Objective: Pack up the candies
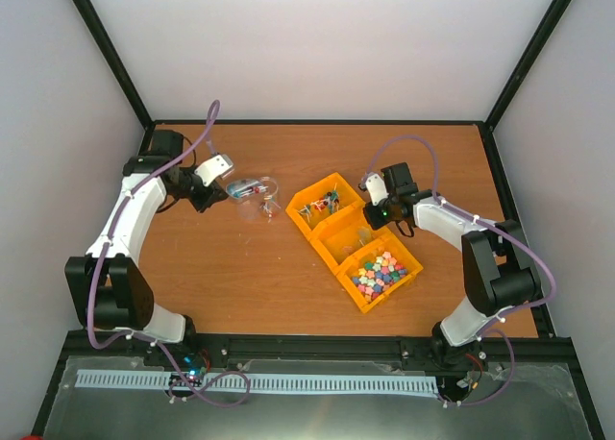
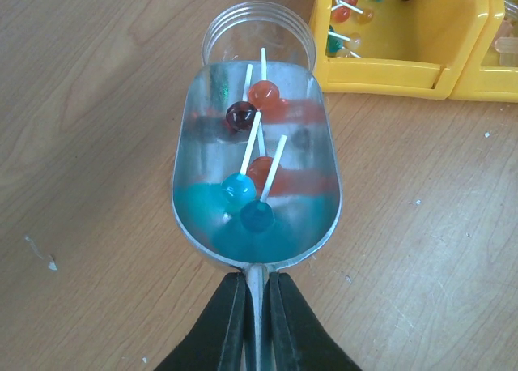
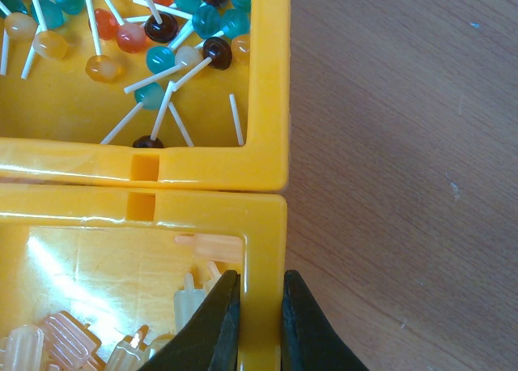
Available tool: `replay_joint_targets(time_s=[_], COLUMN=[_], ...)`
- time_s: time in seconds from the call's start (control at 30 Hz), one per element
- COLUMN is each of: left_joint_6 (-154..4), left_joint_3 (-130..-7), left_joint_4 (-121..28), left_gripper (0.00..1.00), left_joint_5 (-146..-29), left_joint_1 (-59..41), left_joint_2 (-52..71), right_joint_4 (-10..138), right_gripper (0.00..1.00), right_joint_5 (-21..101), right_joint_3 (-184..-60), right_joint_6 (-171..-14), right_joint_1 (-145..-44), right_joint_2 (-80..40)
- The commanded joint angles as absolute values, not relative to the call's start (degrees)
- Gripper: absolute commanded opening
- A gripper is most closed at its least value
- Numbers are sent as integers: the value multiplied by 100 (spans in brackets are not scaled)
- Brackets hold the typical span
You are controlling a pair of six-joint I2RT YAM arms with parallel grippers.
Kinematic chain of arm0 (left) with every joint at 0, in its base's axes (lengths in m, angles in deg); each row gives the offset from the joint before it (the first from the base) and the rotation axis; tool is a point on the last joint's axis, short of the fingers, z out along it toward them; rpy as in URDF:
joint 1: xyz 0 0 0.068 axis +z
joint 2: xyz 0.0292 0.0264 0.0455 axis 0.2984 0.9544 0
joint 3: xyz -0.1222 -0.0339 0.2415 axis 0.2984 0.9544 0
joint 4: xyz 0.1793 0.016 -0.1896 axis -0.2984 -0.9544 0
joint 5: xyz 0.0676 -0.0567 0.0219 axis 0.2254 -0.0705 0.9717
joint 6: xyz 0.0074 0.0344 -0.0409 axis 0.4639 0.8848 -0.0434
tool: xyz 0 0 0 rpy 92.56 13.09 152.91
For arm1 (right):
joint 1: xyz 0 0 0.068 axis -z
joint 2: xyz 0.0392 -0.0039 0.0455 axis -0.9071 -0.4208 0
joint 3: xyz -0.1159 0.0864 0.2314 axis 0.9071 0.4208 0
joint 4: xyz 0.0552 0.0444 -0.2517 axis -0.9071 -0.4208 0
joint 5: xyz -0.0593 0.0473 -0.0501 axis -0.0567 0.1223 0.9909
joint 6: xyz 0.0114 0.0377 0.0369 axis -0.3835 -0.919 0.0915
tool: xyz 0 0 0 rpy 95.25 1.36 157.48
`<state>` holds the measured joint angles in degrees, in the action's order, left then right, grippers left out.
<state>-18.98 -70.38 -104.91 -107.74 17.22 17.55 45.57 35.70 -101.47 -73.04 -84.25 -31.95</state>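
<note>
The candies (image 1: 380,272) are the lollipops, some of them in the far yellow bin; both wrist views show them. My left gripper (image 2: 257,278) (image 1: 206,194) is shut on the handle of a metal scoop (image 2: 255,176) holding several lollipops (image 2: 251,189) in red, dark and teal. The scoop's front edge overlaps the rim of a clear jar (image 2: 257,32) (image 1: 258,204) on the table. My right gripper (image 3: 261,286) (image 1: 377,219) is shut on the wall of the middle yellow bin (image 3: 263,225).
Three yellow bins stand in a diagonal row right of centre. The far bin (image 3: 267,104) (image 1: 332,181) holds more lollipops (image 3: 162,31). The middle bin (image 1: 336,231) holds pale translucent pieces (image 3: 194,302). Black frame posts edge the table.
</note>
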Motion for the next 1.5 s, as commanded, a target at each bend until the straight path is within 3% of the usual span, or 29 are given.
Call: replay_joint_targets(time_s=[0.0,1.47], left_joint_6=[-1718,-1371], left_joint_3=[-7399,-8260], left_joint_4=[-10682,-11235], left_gripper=[1,1], left_joint_5=[-10675,-9580], left_joint_1=[1665,1131], left_joint_2=[1816,2144], right_joint_4=[4642,4629], right_gripper=[3,3], right_joint_5=[3729,3774], right_joint_3=[-10258,-10280], right_joint_6=[-7318,-7345], right_joint_1=[-8366,-8363], right_joint_2=[-3352,-3396])
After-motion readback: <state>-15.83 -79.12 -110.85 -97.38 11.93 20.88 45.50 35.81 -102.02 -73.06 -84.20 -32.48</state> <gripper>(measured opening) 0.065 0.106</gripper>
